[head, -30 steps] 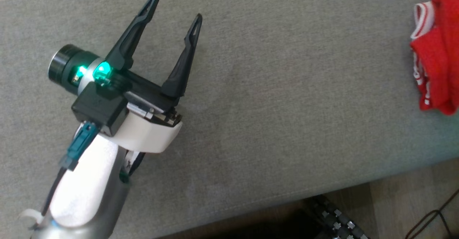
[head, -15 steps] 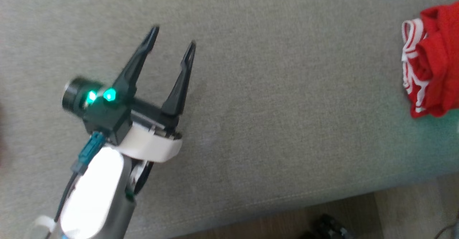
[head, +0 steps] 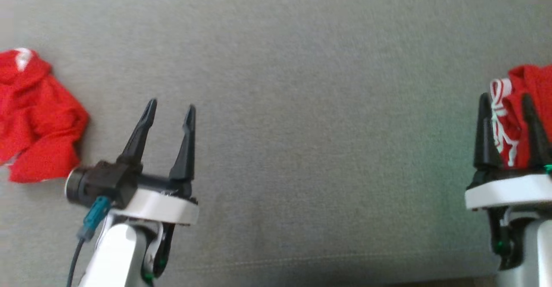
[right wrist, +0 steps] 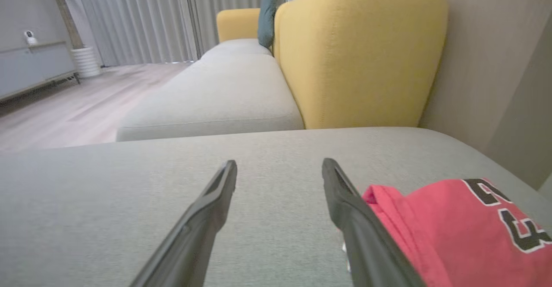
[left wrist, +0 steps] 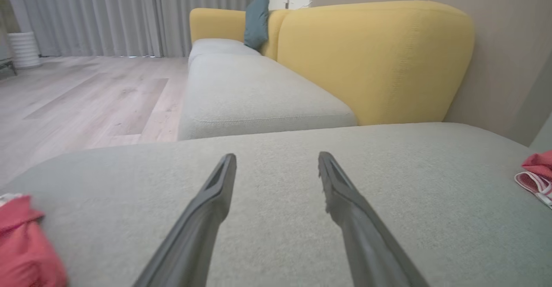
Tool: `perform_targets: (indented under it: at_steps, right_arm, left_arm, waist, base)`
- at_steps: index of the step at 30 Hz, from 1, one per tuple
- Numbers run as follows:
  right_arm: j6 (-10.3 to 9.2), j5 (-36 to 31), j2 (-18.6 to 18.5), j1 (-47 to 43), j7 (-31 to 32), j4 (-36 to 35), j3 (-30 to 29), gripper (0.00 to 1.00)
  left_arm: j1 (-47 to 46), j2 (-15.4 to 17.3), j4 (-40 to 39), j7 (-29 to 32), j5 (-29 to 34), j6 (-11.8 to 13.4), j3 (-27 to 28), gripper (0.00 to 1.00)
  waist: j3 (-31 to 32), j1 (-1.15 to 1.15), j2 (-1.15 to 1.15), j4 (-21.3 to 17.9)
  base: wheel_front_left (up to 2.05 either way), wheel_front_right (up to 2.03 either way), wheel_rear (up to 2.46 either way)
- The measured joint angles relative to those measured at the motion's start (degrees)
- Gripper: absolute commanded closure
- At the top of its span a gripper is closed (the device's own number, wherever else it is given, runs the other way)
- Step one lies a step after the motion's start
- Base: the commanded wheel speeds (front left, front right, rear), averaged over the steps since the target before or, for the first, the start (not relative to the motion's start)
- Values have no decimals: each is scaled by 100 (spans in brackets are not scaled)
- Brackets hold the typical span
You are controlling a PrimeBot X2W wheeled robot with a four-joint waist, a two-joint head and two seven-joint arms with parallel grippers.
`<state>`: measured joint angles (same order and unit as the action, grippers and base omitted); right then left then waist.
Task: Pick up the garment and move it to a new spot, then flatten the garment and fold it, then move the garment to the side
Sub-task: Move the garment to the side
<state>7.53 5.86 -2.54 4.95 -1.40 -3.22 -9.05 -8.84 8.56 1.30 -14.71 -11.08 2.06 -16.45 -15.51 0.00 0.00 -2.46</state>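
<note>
Two-armed robot at a grey sofa seat (head: 323, 127). The left gripper (head: 171, 105) hovers over the bare cushion at the lower left of the head view. Its two dark fingers are spread wide, with nothing between them. The right gripper (head: 505, 96) stands at the lower right, jaws equally wide apart and empty. A bundled red jersey (right wrist: 453, 218), with white trim and black lettering edged in white, lies on the seat at the robot's far right. It is just beside the outer finger of the right gripper; whether finger and cloth touch cannot be told. A second, crumpled red garment (head: 39, 119) lies on the same seat at the far left, near the left gripper's wrist but apart from its fingers. Beyond the seat, the wrist views show a yellow backrest (left wrist: 371, 58), a teal cushion (left wrist: 257, 15), grey curtains (left wrist: 129, 15) and a pale wood floor (left wrist: 86, 97).
</note>
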Motion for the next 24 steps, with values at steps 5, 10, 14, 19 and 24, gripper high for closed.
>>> perform_targets:
  at_steps: [5,10,14,19,24]
  right_arm:
    - [0,89,1,-307,-93,-76,276,0]
    - [0,199,1,-641,-94,-65,315,0]
    - [0,231,1,-856,-86,-68,311,0]
    - [0,271,2,-1083,-52,-96,293,0]
    - [0,271,4,-1278,59,-108,298,0]
  left_arm:
    - [363,-21,68,0,-66,112,216,0]
    - [605,-35,81,1,-68,157,378,0]
    - [780,-33,80,1,-63,232,522,0]
    - [1000,-12,116,1,-55,189,602,0]
    - [1133,2,277,1,-43,88,573,0]
  waist:
    - [450,0,0,247]
    - [837,0,0,416]
    - [1087,0,0,497]
    - [1333,0,0,529]
    - [1500,0,0,502]
  base:
    - [0,0,0]
    - [0,0,0]
    - [0,0,0]
    - [0,0,0]
    - [0,0,0]
